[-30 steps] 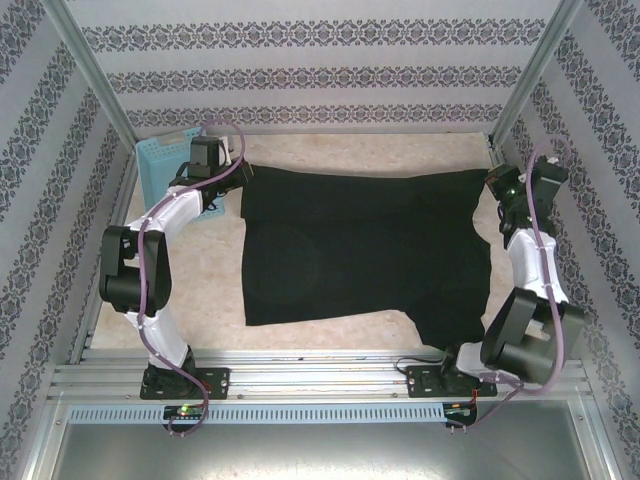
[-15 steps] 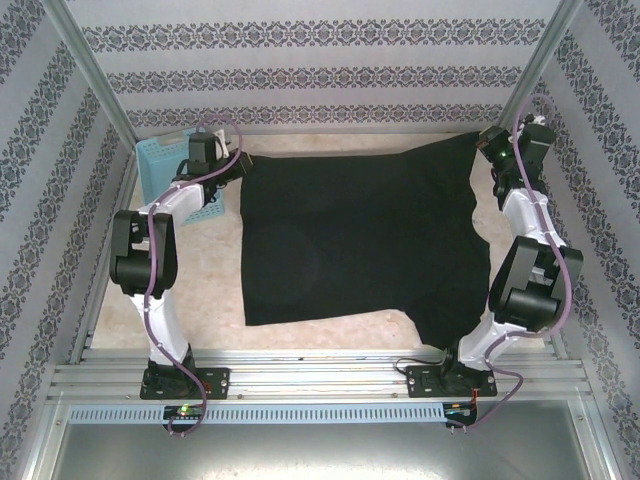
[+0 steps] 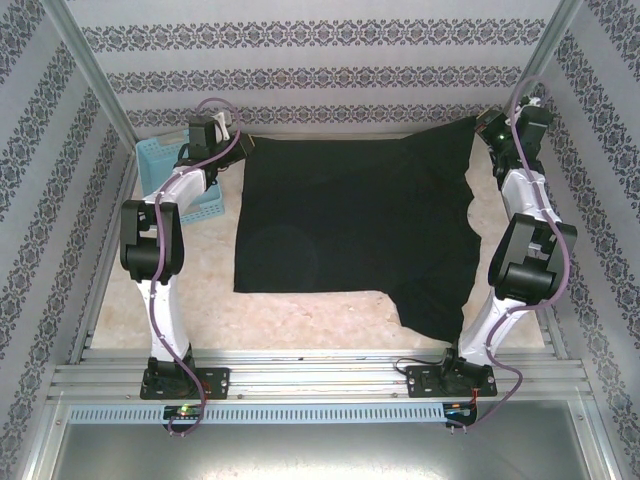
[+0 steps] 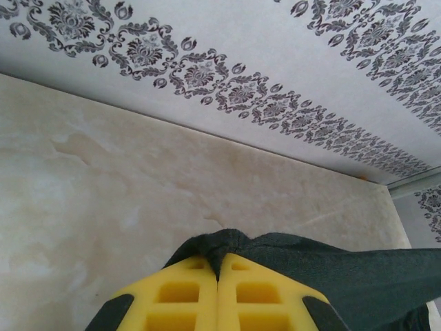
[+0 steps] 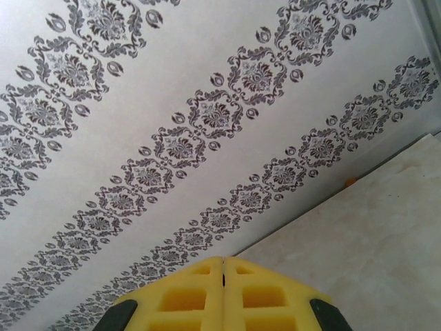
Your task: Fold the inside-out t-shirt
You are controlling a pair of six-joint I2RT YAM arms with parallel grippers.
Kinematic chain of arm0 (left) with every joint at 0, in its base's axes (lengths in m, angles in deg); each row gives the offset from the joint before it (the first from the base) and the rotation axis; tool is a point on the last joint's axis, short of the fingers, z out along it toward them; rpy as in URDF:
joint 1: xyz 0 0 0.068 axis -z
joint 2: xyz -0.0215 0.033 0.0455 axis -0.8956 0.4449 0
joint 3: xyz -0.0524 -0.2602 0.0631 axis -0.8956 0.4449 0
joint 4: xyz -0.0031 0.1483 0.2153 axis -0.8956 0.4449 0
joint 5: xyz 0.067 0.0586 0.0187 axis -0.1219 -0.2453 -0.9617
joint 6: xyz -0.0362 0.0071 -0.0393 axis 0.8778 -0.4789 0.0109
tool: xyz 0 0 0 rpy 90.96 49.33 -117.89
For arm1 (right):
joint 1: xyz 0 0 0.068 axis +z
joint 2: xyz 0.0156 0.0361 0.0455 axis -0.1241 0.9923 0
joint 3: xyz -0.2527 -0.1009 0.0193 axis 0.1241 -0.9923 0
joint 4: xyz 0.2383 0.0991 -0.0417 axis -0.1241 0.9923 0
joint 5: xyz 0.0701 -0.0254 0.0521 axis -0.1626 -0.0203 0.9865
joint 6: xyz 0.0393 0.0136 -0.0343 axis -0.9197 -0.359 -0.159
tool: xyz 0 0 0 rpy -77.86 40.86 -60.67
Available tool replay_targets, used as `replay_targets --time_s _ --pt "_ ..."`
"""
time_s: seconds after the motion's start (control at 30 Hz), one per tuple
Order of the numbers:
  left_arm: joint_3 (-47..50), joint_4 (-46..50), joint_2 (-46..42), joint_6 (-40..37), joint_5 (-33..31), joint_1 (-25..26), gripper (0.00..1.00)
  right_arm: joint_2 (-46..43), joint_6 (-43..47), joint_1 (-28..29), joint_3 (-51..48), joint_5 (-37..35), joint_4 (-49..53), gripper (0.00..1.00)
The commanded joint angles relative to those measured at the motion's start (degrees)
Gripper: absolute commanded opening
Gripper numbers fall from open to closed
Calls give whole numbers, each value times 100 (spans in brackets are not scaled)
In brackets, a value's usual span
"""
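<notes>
T-shirt [image 3: 350, 220], black, lies spread flat across the middle of the table [image 3: 200, 285], with its far edge next to the back wall. Left gripper [image 3: 238, 152] sits at the far left corner of the T-shirt. In the left wrist view its yellow pads [image 4: 262, 293] are pressed together with a bunch of dark fabric pinched at their tips. Right gripper [image 3: 483, 128] is at the far right corner, which is raised off the table. Its pads [image 5: 269, 296] are closed flush, and the fabric between them cannot be seen from the right wrist. A flap at the near right reaches toward the right arm. Blue basket [image 3: 160, 165] stands at the far left, just beside the left arm.
</notes>
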Motion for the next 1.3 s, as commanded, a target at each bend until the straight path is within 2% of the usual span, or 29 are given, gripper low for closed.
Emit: replay_targets --time_s 0.0,0.27,0.5,0.7,0.93,1.07,1.17,1.27 --pt "101 91 -176 69 95 -121 0 -435 192 42 -460 86 -163 0" --pt "946 202 -691 83 271 -119 0 -1699 513 18 -1962 148 51 0" --pt "2176 -77 -1436 233 66 -119 0 -2713 529 -77 -3237 -25 417 0" --pt "3311 -359 -2036 449 -357 -120 0 -3274 182 -178 -3811 -344 1015 0" --pt "4516 -1123 -2268 1057 -390 -100 0 -3687 -185 -435 -4642 -430 1375 0" --pt "4758 -1162 -2234 1078 -391 -49 0 -3788 -168 -502 -4961 -422 1424 0" --pt "4810 -1086 -2246 1050 -449 -16 7 -3776 -185 -504 -5037 -399 1495 1" --pt "4749 -829 -2399 969 -675 30 23 -3776 -186 -501 -4940 -371 1666 20"
